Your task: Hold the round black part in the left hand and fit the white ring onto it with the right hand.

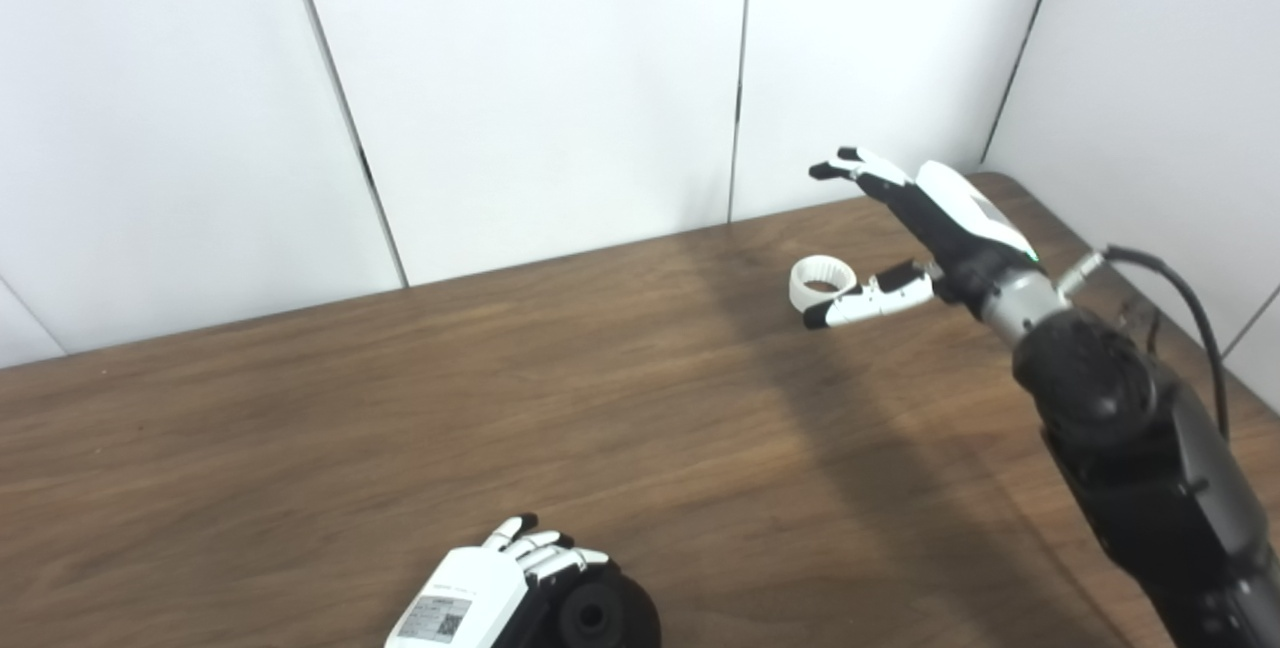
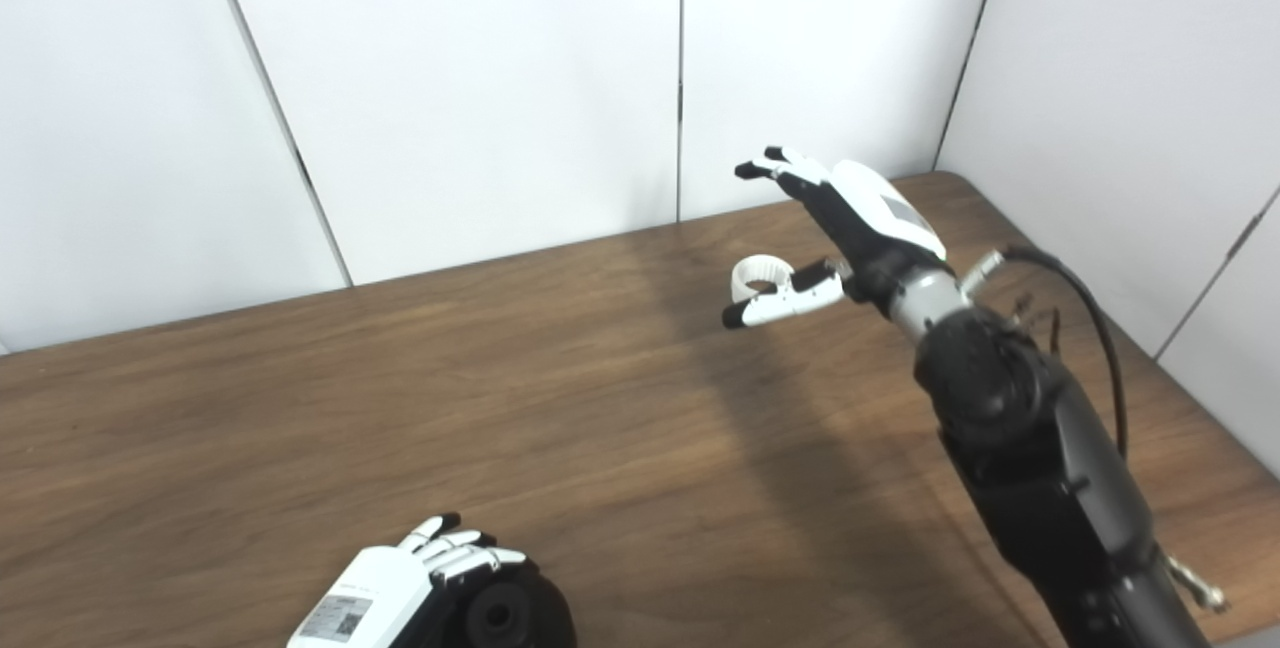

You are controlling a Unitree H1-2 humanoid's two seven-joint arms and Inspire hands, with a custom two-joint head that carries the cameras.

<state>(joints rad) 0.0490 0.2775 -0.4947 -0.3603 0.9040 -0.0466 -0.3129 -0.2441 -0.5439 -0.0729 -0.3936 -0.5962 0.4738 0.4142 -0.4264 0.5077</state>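
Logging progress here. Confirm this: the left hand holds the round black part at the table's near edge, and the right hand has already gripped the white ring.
Not quite. In the left eye view the right hand is open, and the white ring lies on the table ungripped. The left hand does hold the round black part at the near edge.

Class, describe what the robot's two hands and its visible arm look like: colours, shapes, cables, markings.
Both the left hand and right hand have white backs and black-tipped white fingers. The left carries a QR-code label. The right forearm is bulky and black, with a silver wrist and a looping black cable.

Head cameras overlook same table [image 1: 400,408]
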